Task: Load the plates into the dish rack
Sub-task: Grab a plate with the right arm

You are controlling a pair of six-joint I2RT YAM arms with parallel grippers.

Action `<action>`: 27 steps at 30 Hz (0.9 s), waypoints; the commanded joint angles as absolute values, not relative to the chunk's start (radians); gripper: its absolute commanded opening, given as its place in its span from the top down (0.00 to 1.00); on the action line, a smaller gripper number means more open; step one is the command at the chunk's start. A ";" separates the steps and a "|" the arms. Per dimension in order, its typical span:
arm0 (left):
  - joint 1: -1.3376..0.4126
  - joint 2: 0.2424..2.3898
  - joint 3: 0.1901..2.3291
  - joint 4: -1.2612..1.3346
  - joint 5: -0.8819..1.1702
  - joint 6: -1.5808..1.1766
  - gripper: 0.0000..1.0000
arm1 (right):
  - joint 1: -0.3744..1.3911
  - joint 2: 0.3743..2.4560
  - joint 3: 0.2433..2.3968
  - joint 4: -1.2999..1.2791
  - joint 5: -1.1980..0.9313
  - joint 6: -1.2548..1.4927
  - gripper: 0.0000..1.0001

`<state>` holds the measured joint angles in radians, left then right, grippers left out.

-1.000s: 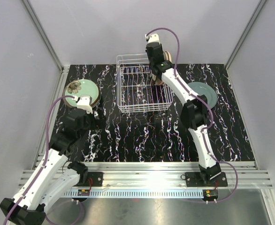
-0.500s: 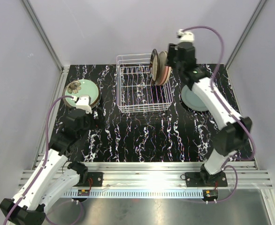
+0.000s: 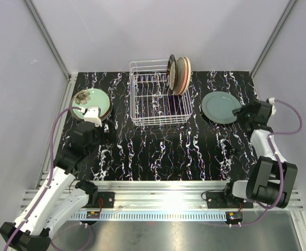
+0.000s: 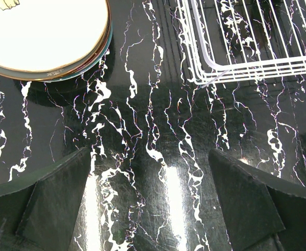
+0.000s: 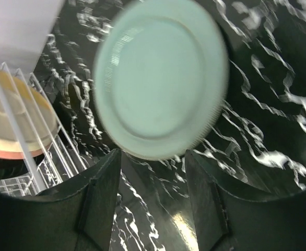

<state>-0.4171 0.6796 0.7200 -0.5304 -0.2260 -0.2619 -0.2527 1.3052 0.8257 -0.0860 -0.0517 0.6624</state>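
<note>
The white wire dish rack [image 3: 154,102] stands at the table's back centre with a few plates [image 3: 179,75] upright at its right end; its corner shows in the left wrist view [image 4: 247,52] and a rack edge with an orange plate [image 5: 12,125] in the right wrist view. A stack of plates topped by a mint-green floral plate [image 3: 92,101] lies at the left, also in the left wrist view [image 4: 43,31]. A plain grey-green plate [image 3: 221,107] lies flat at the right, also in the right wrist view [image 5: 161,78]. My left gripper [image 3: 99,130] [image 4: 150,209] is open and empty, just in front of the stack. My right gripper [image 3: 240,112] [image 5: 153,172] is open and empty at that plate's right rim.
The black marbled table [image 3: 158,151] has grey walls on three sides and an aluminium rail [image 3: 163,191] along its front edge. The right arm's purple cable [image 3: 291,125] loops at the far right.
My right arm has swung away from the rack, leaving the plates standing in it, and has come down low at the right beside the grey-green plate. The left arm has not moved.
</note>
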 commanded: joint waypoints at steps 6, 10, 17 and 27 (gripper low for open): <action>-0.417 0.669 0.765 -0.503 -0.247 -0.255 0.01 | -0.405 1.288 0.566 0.308 -0.313 0.883 0.41; -0.419 0.672 0.764 -0.503 -0.241 -0.253 0.01 | -0.429 1.350 0.467 0.468 -0.353 0.974 0.41; -0.417 0.678 0.764 -0.502 -0.238 -0.250 0.01 | -0.434 1.495 0.434 0.640 -0.368 1.022 0.41; -0.417 0.690 0.767 -0.505 -0.241 -0.247 0.01 | -0.434 1.726 0.506 0.753 -0.393 1.019 0.42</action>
